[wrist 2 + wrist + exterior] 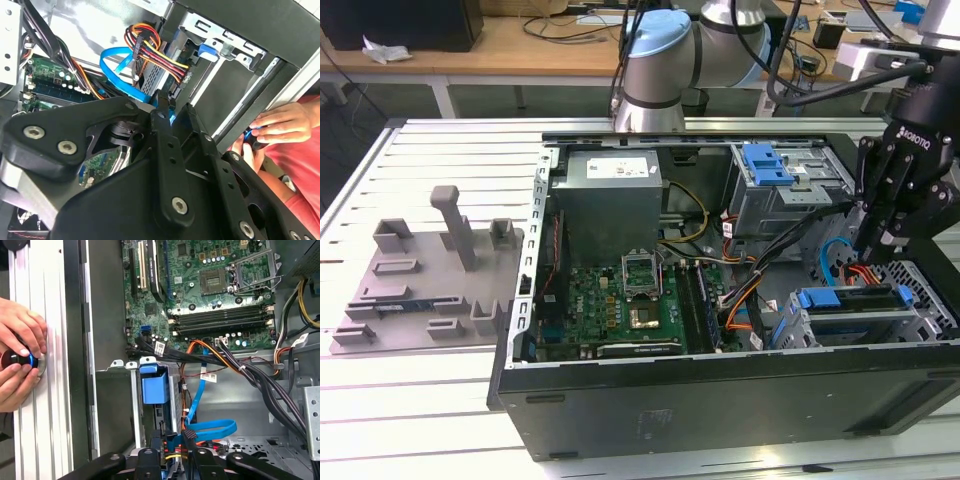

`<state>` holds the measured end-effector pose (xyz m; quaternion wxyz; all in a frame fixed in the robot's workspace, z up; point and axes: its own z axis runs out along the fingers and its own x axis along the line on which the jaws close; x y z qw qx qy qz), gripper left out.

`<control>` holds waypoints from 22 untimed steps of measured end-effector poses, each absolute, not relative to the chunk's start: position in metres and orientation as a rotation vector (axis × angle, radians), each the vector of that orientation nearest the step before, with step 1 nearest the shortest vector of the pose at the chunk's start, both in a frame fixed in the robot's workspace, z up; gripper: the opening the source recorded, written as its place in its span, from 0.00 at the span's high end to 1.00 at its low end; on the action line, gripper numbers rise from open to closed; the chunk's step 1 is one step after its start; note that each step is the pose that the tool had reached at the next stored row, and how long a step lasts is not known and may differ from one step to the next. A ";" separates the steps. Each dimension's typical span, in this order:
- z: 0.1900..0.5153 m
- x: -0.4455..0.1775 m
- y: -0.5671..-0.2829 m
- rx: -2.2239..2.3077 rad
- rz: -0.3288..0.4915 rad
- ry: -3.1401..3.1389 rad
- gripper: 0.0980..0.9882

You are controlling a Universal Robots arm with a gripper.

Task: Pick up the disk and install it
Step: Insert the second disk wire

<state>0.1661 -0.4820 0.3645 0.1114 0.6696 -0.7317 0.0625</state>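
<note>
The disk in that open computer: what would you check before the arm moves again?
1. Disk in its cage: blue rails lie in the metal bay; fully seated, cannot tell.
2. Gripper above that bay, what it holds: cannot tell.
3. Cables out of the way: not ok, a blue cable loops right by the gripper.
4. Person's hands outside the case, on a button: ok.
5. Case open on top: ok.
</note>
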 end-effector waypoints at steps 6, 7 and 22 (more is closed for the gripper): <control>0.364 0.163 -0.482 1.966 0.184 -2.150 0.77; 0.364 0.163 -0.482 1.966 0.184 -2.150 0.77; 0.362 0.160 -0.479 1.955 0.183 -2.159 0.93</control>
